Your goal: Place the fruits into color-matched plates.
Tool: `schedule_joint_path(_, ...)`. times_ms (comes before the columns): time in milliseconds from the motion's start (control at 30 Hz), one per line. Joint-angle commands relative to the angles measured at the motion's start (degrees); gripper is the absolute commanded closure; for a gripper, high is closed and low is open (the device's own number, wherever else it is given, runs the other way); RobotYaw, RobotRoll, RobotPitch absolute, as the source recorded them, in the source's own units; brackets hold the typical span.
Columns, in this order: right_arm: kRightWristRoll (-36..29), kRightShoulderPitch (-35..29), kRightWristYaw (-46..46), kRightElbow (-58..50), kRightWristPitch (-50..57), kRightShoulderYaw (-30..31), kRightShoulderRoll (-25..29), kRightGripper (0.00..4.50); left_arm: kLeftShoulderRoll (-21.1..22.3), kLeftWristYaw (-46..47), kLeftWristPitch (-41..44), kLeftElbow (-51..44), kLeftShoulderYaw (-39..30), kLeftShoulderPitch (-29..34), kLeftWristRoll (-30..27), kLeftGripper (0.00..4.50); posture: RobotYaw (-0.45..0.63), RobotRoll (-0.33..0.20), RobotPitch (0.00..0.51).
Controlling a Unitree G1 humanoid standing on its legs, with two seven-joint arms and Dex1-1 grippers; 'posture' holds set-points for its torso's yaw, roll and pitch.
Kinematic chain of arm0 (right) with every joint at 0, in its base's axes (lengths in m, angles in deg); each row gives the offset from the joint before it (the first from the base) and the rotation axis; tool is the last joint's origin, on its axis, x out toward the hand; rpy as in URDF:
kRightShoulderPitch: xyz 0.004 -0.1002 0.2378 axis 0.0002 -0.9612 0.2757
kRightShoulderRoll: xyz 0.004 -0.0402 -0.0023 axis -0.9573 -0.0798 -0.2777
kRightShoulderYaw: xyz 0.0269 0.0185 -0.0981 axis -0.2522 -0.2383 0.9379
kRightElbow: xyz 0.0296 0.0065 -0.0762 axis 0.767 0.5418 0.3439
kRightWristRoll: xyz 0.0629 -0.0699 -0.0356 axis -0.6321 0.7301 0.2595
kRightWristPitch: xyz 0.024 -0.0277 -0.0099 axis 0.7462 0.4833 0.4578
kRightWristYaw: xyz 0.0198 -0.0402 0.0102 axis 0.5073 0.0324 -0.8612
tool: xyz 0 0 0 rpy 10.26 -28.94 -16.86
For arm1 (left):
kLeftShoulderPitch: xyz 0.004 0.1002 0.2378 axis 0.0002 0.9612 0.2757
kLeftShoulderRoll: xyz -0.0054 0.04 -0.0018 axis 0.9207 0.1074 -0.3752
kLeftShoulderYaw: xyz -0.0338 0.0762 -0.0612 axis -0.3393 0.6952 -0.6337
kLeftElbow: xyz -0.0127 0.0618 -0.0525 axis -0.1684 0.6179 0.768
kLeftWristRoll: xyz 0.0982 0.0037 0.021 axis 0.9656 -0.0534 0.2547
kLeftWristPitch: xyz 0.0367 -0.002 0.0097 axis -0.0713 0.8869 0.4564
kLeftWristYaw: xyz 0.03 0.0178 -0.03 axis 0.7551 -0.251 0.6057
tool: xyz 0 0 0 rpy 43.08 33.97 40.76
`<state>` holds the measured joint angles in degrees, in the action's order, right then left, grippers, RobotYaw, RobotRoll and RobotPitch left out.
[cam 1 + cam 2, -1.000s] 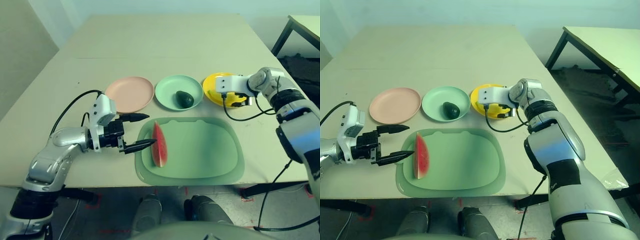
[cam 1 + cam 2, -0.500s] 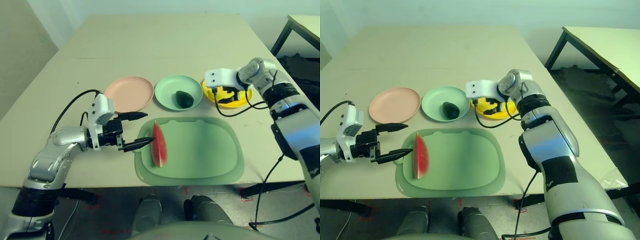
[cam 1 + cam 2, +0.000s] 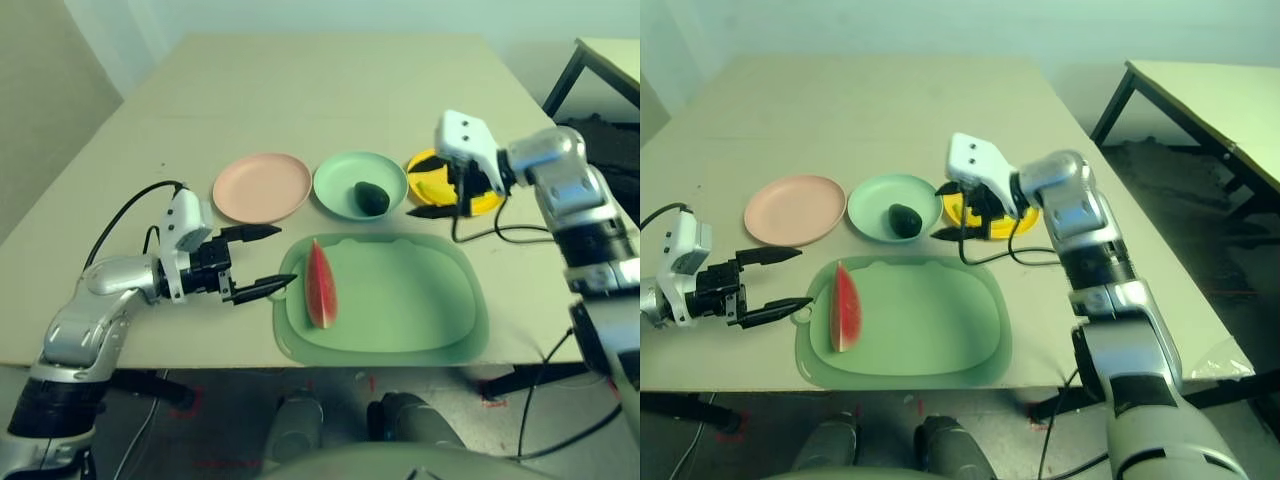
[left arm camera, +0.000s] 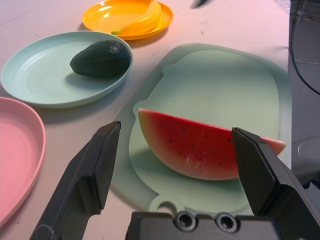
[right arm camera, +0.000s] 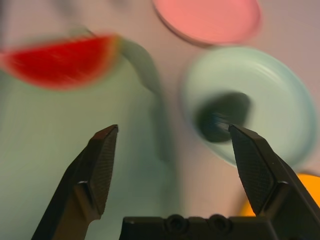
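My left pincer [image 3: 262,260] is spread wide and empty beside the watermelon wedge [image 3: 320,285] on the mat [image 3: 420,300]. My right pincer [image 3: 440,195], also spread, hangs over the yellow plate [image 3: 485,200] with the banana [image 4: 142,20]; the avocado [image 3: 371,197] lies in the green plate [image 3: 335,185].

On the desk [image 3: 300,90], the watermelon wedge [image 3: 320,285] lies at the left end of the pale green mat [image 3: 400,300], with the open left gripper [image 3: 268,260] just left of that mat (empty) and the pink plate [image 3: 262,187], green plate [image 3: 345,180] with avocado [image 3: 371,198] and yellow plate [image 3: 488,203] beyond it.
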<state>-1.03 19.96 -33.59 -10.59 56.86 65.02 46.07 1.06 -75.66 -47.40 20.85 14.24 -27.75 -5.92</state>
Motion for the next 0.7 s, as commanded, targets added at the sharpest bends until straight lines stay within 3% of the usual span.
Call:
schedule_joint_path(33,-9.79,-7.90,2.53,-7.13,1.66,-5.64,-2.49,0.06,1.19,-2.11,-2.59,2.40,1.56,-1.37,2.83,0.00,0.04,0.000,0.044)
schedule_joint_path(133,-9.23,-16.39,2.69,-8.08,-7.85,-5.01,-2.37,0.06,2.69,-5.05,-7.27,5.37,4.57,-3.01,7.40,0.00,0.03,0.000,0.042)
schedule_joint_path(267,-11.06,-22.10,2.03,-4.58,-17.51,-5.21,-3.87,0.06,3.74,-10.42,-15.66,9.40,8.58,-6.77,12.03,0.00,0.03,0.000,0.034)
schedule_joint_path(400,-13.86,-22.96,1.87,0.68,-23.97,-6.61,-5.86,0.06,3.36,-16.76,-25.78,15.28,13.29,-14.74,16.24,0.00,0.04,0.000,0.028)
schedule_joint_path(567,-14.48,-24.00,0.88,6.72,-30.17,-6.31,-5.98,0.06,-0.37,-25.61,-39.56,26.13,21.02,-29.51,21.01,0.00,0.02,0.000,0.022)
schedule_joint_path(700,-14.66,-24.78,0.92,8.64,-32.46,-5.99,-5.80,0.06,-1.04,-27.23,-47.78,34.22,28.73,-37.47,21.70,0.00,-0.02,0.000,0.022)
